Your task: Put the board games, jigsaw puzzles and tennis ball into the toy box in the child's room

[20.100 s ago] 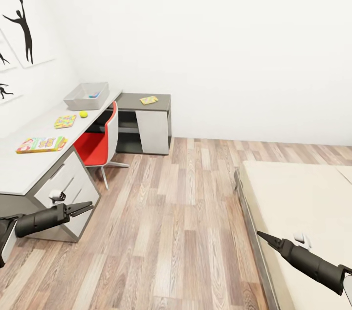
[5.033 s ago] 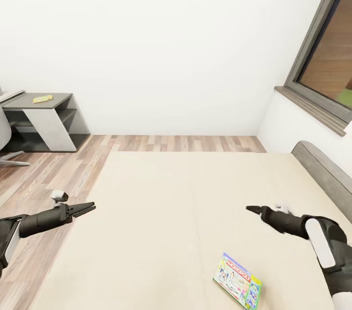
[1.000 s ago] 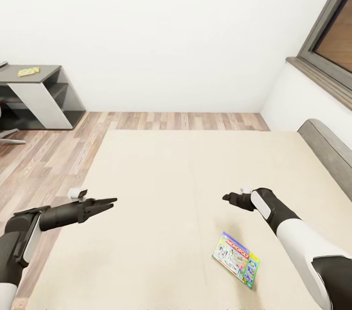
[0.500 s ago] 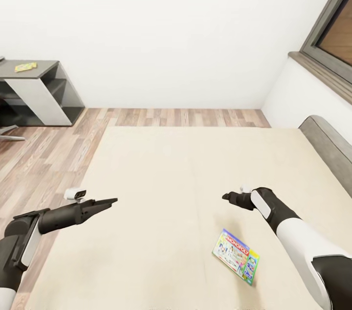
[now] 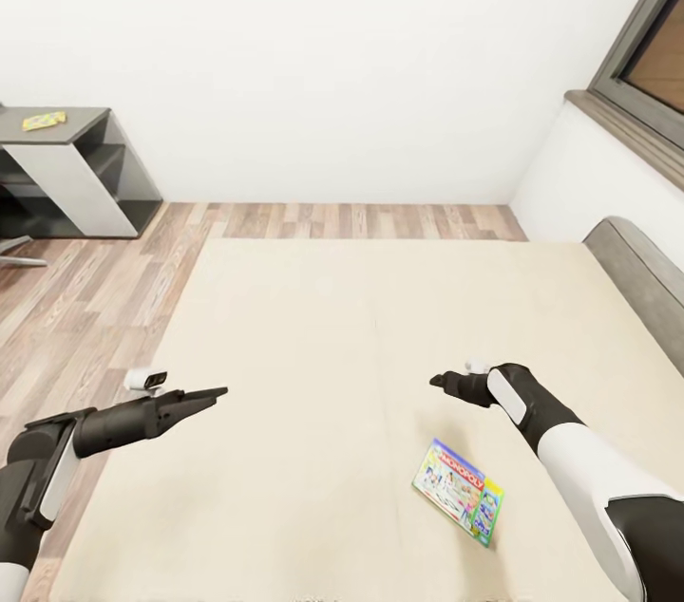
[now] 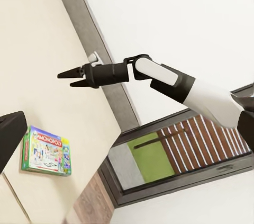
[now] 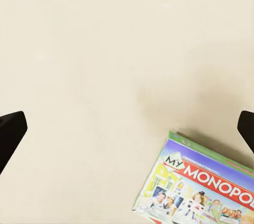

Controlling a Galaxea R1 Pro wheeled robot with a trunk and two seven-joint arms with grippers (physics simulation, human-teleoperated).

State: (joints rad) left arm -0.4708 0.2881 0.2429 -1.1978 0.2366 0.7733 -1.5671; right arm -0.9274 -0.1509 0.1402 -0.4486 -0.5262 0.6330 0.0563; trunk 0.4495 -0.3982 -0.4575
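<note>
While both arms reach out over the bed, the scene reads:
Board game (image 5: 458,490): lower right of the head frame, flat on the bed (image 5: 313,336), colourful lid up.
Right gripper (image 5: 439,382): right of centre, above and just left of the game, clear of it; jaws parted.
Left gripper (image 5: 211,392): lower left, over the bed's edge; jaws parted.
Jigsaw puzzle (image 5: 44,120): upper left, on a grey tabletop (image 5: 85,119).

White walls (image 5: 361,42), wood-plank floor (image 5: 85,298), beige bed (image 5: 313,346), grey shelf unit (image 5: 85,170), dark-framed window (image 5: 646,42).
</note>
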